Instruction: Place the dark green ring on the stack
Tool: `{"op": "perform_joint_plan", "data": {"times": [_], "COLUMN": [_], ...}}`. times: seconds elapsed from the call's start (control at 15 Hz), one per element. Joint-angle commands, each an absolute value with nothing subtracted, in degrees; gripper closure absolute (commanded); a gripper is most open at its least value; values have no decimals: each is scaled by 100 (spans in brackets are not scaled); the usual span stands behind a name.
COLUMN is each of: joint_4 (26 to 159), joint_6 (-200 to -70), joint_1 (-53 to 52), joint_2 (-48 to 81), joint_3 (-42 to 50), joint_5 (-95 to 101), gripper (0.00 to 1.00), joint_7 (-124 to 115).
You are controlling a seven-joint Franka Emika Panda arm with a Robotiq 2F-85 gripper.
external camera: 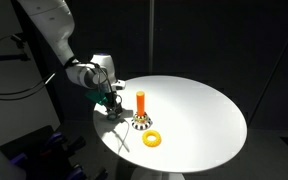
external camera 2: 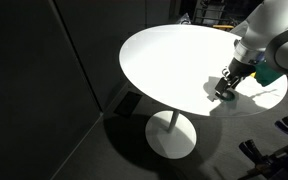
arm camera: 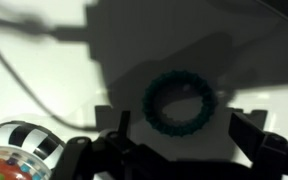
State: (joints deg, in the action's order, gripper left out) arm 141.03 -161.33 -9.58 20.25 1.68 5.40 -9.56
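Observation:
The dark green ring (arm camera: 181, 102) lies flat on the white table in the arm's shadow. In the wrist view my gripper (arm camera: 184, 135) is open, one finger on each side just below the ring, and holds nothing. The stack is an orange peg (external camera: 140, 102) on a black-and-white base (external camera: 141, 124). The base also shows at the lower left of the wrist view (arm camera: 24, 140). In an exterior view my gripper (external camera: 111, 100) is low over the table, just left of the peg. In the other one it (external camera 2: 224, 88) is near the table's edge, where the stack is hidden.
A thick yellow ring (external camera: 152, 139) lies on the round white table (external camera: 204, 110) in front of the stack's base. The table stands on one central pedestal (external camera 2: 171, 125). Dark surroundings lie on all sides, with cables and equipment near the arm's base.

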Motion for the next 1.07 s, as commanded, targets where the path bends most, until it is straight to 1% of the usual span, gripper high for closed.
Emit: {"op": "perform_joint_plan", "data": {"times": [0.0, 0.33, 0.4, 0.47, 0.67, 0.73, 1.0], "joint_4": [14017, 14019, 14020, 14023, 14035, 14046, 14054], "joint_6": [-16223, -16273, -16282, -16268, -16171, -16089, -15868], "joint_1": [-1006, -1021, -1030, -1042, -1097, -1124, -1174], "joint_2": [2142, 2209, 2213, 2201, 2080, 2001, 1749], "joint_3": [236, 245, 253, 262, 280, 303, 398], "joint_5": [651, 643, 647, 651, 655, 666, 711], "gripper": [0, 0, 25, 25, 50, 55, 56], "joint_7": [-1036, -1029, -1034, -1048, -1101, -1136, -1208]}}
